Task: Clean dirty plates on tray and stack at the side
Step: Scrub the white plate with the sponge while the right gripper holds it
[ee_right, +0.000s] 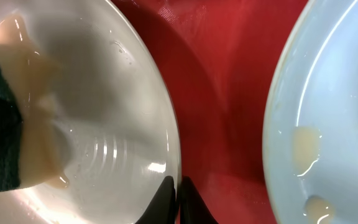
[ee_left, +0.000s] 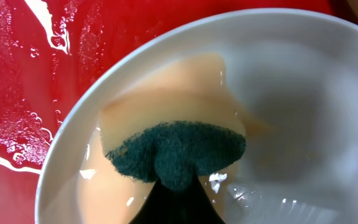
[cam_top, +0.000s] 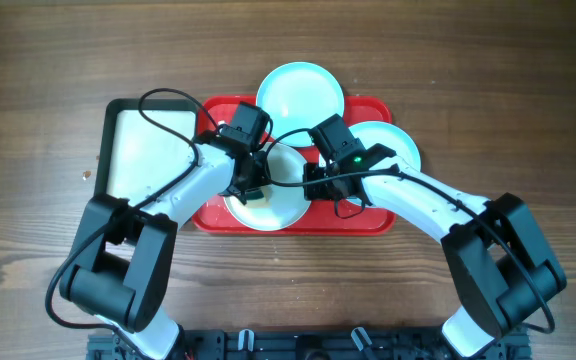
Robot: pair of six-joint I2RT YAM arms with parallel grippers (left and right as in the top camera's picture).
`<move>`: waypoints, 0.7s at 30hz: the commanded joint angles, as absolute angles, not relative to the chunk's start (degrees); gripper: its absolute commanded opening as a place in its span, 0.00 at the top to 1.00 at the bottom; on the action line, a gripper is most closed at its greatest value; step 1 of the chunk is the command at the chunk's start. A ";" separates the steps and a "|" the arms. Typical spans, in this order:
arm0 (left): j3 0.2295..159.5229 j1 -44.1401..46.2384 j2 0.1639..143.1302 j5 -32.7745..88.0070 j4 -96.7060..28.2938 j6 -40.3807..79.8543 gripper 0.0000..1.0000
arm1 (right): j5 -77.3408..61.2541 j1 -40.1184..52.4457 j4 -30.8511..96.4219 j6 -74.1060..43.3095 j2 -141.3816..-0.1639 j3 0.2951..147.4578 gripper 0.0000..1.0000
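Evidently little is finished: the white plate [cam_top: 271,207] lies on the tray [cam_top: 364,222], midway between the desk's left and right edges. Its rim is pinched by the right hand [cam_top: 312,185], and a sponge [ee_left: 174,154] gripped in the left hand [cam_top: 251,189] is pressed into it. The far blue plate [cam_top: 300,92] and the smeared right blue plate [cam_top: 400,142] are not yet stacked. No writing can be read.

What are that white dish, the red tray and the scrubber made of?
Round white plate: probably glossy plastic, smooth with wet highlights. Large red rectangular tray: likely plastic, finely textured floor. Scrubber: seemingly peach foam sponge with a dark green fibrous scouring face.
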State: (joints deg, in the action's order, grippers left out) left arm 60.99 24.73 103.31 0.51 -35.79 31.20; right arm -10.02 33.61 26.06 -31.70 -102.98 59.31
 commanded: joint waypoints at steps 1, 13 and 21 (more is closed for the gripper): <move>60.53 26.22 106.00 4.16 -35.29 31.90 0.96 | -12.60 34.13 25.56 -31.66 -103.68 59.11 0.96; 60.53 26.28 110.28 19.11 -31.16 32.27 0.96 | -13.96 34.13 25.06 -31.51 -103.68 59.11 0.96; 60.53 27.33 110.50 22.28 -28.40 32.45 0.96 | -13.96 34.13 25.10 -31.51 -103.68 59.11 0.96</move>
State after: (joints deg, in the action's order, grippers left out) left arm 61.95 25.04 106.96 17.63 -28.62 31.83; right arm -10.04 33.45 26.04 -31.70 -103.07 59.05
